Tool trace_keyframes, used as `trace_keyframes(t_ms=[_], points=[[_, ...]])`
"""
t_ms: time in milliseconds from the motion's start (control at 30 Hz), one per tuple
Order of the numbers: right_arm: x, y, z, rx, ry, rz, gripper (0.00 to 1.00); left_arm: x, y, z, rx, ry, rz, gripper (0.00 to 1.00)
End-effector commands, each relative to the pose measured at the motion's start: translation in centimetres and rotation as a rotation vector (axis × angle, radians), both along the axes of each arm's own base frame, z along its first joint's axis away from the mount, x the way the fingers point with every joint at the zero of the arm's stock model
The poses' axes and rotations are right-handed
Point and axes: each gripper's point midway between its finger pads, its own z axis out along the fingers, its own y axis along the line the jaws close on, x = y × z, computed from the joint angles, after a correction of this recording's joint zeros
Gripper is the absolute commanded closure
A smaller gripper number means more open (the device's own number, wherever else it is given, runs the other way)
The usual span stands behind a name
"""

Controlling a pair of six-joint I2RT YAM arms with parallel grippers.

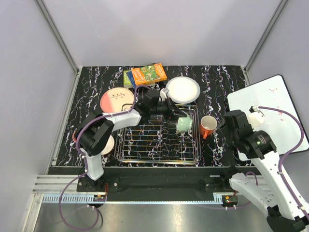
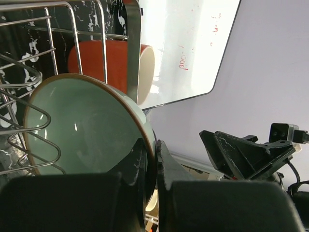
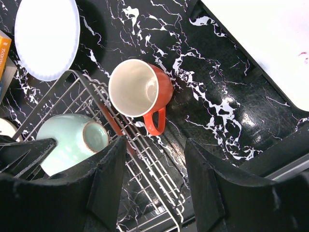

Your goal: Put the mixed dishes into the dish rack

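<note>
The dish rack (image 1: 145,142) of silver wire lies in the middle of the dark marbled table. My left gripper (image 1: 175,117) reaches over its far right part, shut on the rim of a pale green bowl (image 1: 184,125) that stands tilted on edge inside the rack. In the left wrist view the two fingers (image 2: 155,154) pinch the bowl's brown-edged rim (image 2: 82,125). An orange-red mug (image 1: 208,126) stands upright on the table just right of the rack. My right gripper (image 3: 155,142) hovers open to the right of the rack, close to the mug (image 3: 140,89), holding nothing.
A white plate (image 1: 183,89) and a pink-and-cream plate (image 1: 117,100) lie behind the rack, with colourful books (image 1: 147,75) at the back. An orange bowl (image 1: 107,144) shows partly under the left arm. A whiteboard (image 1: 270,111) lies at the right.
</note>
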Motion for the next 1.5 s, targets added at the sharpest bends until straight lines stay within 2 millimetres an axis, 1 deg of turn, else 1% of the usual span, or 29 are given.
trace_keyframes(t_ms=[0,33,67,133,200,267,367,433,467,533,700,867,900,933,967,1000,1033,1067,1100,1133,1167,1233,1267,1300,1333,1367,1400,1433,1467], points=[[0.3,0.0,-0.2,0.002,0.003,-0.012,0.41,0.0,0.4,4.6,-0.074,-0.111,-0.004,0.85],[0.4,0.0,-0.2,0.002,0.003,-0.014,0.40,0.1,0.4,4.5,-0.075,-0.114,-0.002,0.80],[0.5,0.1,-0.1,0.003,0.003,-0.011,0.40,0.2,0.3,4.3,-0.073,-0.112,-0.001,0.66],[0.5,0.2,-0.1,0.007,0.001,-0.009,0.40,0.3,0.1,4.7,-0.081,-0.119,-0.005,0.63],[0.4,0.2,-0.1,0.007,0.001,-0.007,0.40,0.4,-0.1,5.1,-0.084,-0.134,-0.011,0.54],[0.5,0.2,-0.1,0.007,0.002,-0.005,0.40,0.4,-0.3,5.3,-0.089,-0.140,-0.015,0.49],[0.5,0.4,-0.3,0.011,0.006,0.001,0.39,0.6,-0.6,6.1,-0.095,-0.163,-0.018,0.35],[0.5,0.5,-0.5,0.017,0.010,0.004,0.40,0.5,-0.9,6.7,-0.091,-0.184,-0.031,0.16],[0.6,0.6,-0.7,0.017,0.012,0.006,0.39,0.6,-1.0,7.0,-0.086,-0.202,-0.033,0.02],[0.6,0.8,-0.8,0.021,0.016,0.014,0.39,0.4,-1.2,6.9,-0.073,-0.207,-0.042,0.01],[1.3,1.6,-0.6,0.024,0.011,0.057,0.39,0.6,-1.0,8.5,-0.069,-0.267,-0.070,0.01],[2.4,2.4,-0.2,0.009,0.016,0.105,0.39,1.9,1.1,12.6,-0.060,-0.410,-0.113,0.01],[2.4,2.4,-0.1,0.006,0.017,0.106,0.39,3.0,2.4,13.2,-0.055,-0.422,-0.095,0.01],[2.6,2.3,0.2,-0.002,0.009,0.104,0.39,3.0,3.3,14.5,-0.062,-0.454,-0.095,0.01],[2.6,2.1,0.3,-0.010,0.004,0.104,0.39,3.5,4.8,15.0,-0.054,-0.505,-0.110,0.01],[2.6,2.0,0.6,-0.014,-0.005,0.104,0.39,3.4,5.9,15.2,-0.033,-0.524,-0.125,0.01],[2.6,1.8,0.8,-0.023,-0.015,0.099,0.39,3.0,7.2,16.2,-0.011,-0.571,-0.136,0.01],[2.6,1.6,1.1,-0.033,-0.022,0.101,0.39,2.3,8.9,15.3,0.072,-0.648,-0.194,0.01],[2.6,1.4,1.2,-0.039,-0.030,0.098,0.39,2.7,10.9,15.3,0.130,-0.711,-0.189,0.01],[2.5,1.1,1.3,-0.052,-0.033,0.091,0.39,1.4,12.8,16.7,0.178,-0.818,-0.193,0.01],[2.3,0.9,1.3,-0.063,-0.034,0.090,0.39,1.0,15.3,14.4,0.306,-0.894,-0.237,0.01],[2.2,0.5,1.0,-0.083,-0.027,0.085,0.38,-1.3,18.5,13.9,0.447,-0.987,-0.294,0.01],[2.1,0.4,1.0,-0.088,-0.026,0.089,0.38,-2.1,21.0,10.8,0.602,-0.995,-0.365,0.01],[2.0,0.4,0.8,-0.091,-0.022,0.089,0.38,-2.7,22.5,9.7,0.673,-1.002,-0.374,0.01],[1.9,0.4,0.4,-0.098,-0.011,0.093,0.38,-4.0,24.2,9.9,0.738,-1.048,-0.366,0.01],[1.8,0.3,0.2,-0.101,-0.004,0.096,0.38,-4.9,26.6,7.3,0.859,-1.021,-0.417,0.01],[1.8,0.3,0.1,-0.104,-0.004,0.097,0.38,-5.8,28.0,7.7,0.914,-1.048,-0.398,0.01],[1.7,0.2,-0.3,-0.112,0.006,0.095,0.38,-5.8,30.3,6.8,1.040,-1.017,-0.375,0.01],[1.7,0.1,-0.3,-0.115,0.006,0.096,0.37,-6.6,31.6,6.6,1.094,-0.994,-0.384,0.01]])
